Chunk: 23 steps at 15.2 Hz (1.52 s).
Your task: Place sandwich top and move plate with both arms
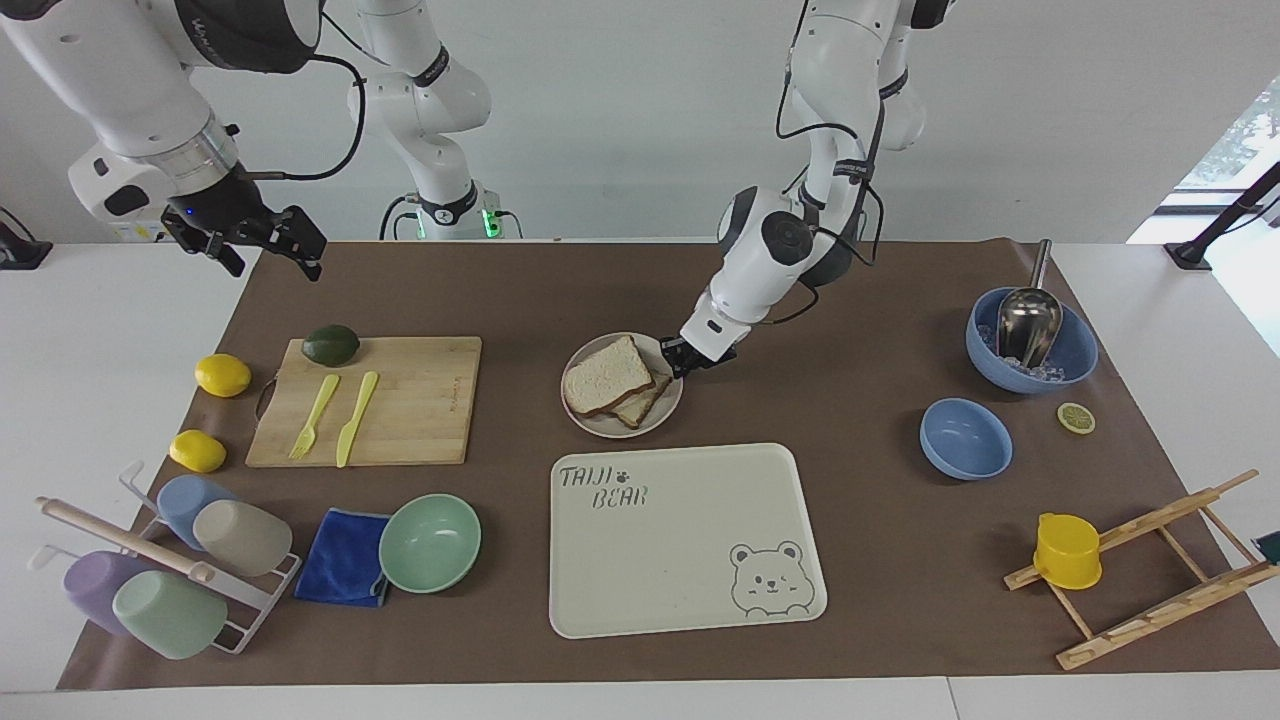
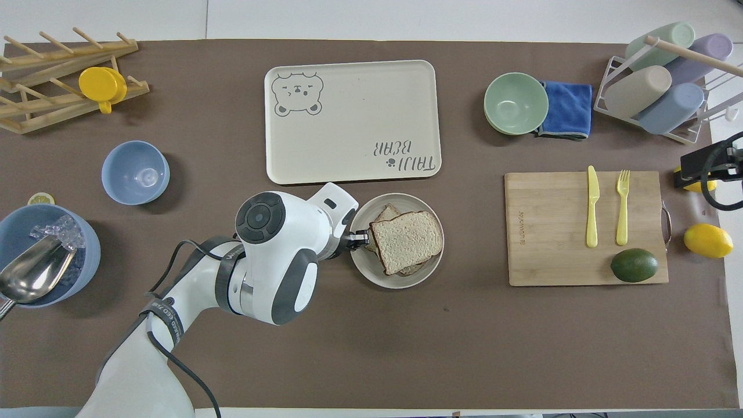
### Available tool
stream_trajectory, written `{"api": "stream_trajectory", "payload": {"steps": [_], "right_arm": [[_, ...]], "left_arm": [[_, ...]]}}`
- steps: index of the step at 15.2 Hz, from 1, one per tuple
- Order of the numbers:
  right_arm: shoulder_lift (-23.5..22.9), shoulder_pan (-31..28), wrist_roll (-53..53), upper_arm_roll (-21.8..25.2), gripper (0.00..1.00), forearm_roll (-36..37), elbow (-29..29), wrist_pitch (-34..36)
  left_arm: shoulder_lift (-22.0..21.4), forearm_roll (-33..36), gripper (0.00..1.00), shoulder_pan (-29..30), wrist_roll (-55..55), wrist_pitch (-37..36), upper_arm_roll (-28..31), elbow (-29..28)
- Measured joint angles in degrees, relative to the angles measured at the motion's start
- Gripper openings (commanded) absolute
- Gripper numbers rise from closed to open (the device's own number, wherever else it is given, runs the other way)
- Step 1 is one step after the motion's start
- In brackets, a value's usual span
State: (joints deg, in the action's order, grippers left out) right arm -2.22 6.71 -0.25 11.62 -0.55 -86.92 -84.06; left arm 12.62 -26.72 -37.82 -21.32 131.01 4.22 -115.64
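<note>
Sandwich top [image 1: 604,374] already lies on the plate [image 1: 598,424], stacked a bit askew over a lower slice [image 1: 640,402] that pokes out toward the bear tray [image 1: 680,540]; plate sits mid-tabletop [image 1: 860,560], just nearer the robots than the tray, between the cutting board [image 1: 420,400] and the small blue bowl [image 1: 965,437]; placing looks done, step in hand reads as the plate move.

Left hand [image 1: 688,358] is low at the plate rim on the left arm's end, fingers pinched fully together on that rim, it seems; overhead view [image 2: 360,239] shows the tips meeting right at the rim edge, close to the bread crust; whether the crust is caught too, cannot tell.

Right hand [image 1: 258,237] hangs high over the tabletop corner at the right arm's end, above the lemon side of the board, jaws spread wide, holding nothing; well apart from the plate.

To do it well: one-sided rim pinch will likely tip the plate and slide the loose top slice, so keep it flat; bring the right hand down to the free rim, clear of the yellow fork [image 1: 315,416] and knife [image 1: 356,417]; pinch rim only, not bread; lift both sides level and together, slow; tray is probably the target, judgement only; set down flat before letting go.
</note>
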Motion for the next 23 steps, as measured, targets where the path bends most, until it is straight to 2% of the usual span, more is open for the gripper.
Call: {"api": "stream_trajectory", "payload": {"steps": [3, 6, 8, 13, 16, 20, 21, 22, 23], "right_arm": [[0.00, 0.40, -2.22, -0.02, 1.00, 0.38, 0.00, -0.10], [0.00, 0.39, -2.44, -0.02, 1.00, 0.38, 0.00, -0.11], [0.00, 0.39, -2.44, -0.01, 1.00, 0.38, 0.00, -0.11], [0.02, 0.14, -2.44, 0.15, 1.00, 0.38, -0.09, -0.01], [0.03, 0.14, -2.44, 0.16, 1.00, 0.38, -0.09, -0.01], [0.04, 0.14, -2.44, 0.16, 1.00, 0.38, -0.09, -0.01], [0.04, 0.14, -2.44, 0.16, 1.00, 0.38, -0.09, -0.01], [0.04, 0.14, -2.44, 0.16, 1.00, 0.38, -0.09, -0.01], [0.04, 0.14, -2.44, 0.16, 1.00, 0.38, -0.09, -0.01]], "left_arm": [[0.23, 0.03, 0.00, 5.82, 0.02, -8.76, 0.37, 8.45], [2.72, 0.15, 0.00, 10.63, 0.20, -11.80, 0.54, 15.48], [6.27, 0.16, 0.00, 12.14, 0.24, -12.11, 0.58, 19.40], [19.61, 0.14, 0.00, 13.43, 0.14, -11.66, 0.90, 31.03], [22.94, 0.45, 0.00, 13.53, 0.15, -7.62, 1.01, 32.53], [23.56, 0.68, 0.00, 12.56, 0.15, -3.54, 0.83, 30.75], [23.56, 0.70, 0.30, 12.42, 0.16, -2.71, 0.76, 30.06], [23.56, 0.70, 0.68, 12.40, 0.19, -2.33, 0.73, 29.63], [23.53, 0.70, 1.00, 12.41, 0.23, -2.28, 0.73, 29.54]]}}
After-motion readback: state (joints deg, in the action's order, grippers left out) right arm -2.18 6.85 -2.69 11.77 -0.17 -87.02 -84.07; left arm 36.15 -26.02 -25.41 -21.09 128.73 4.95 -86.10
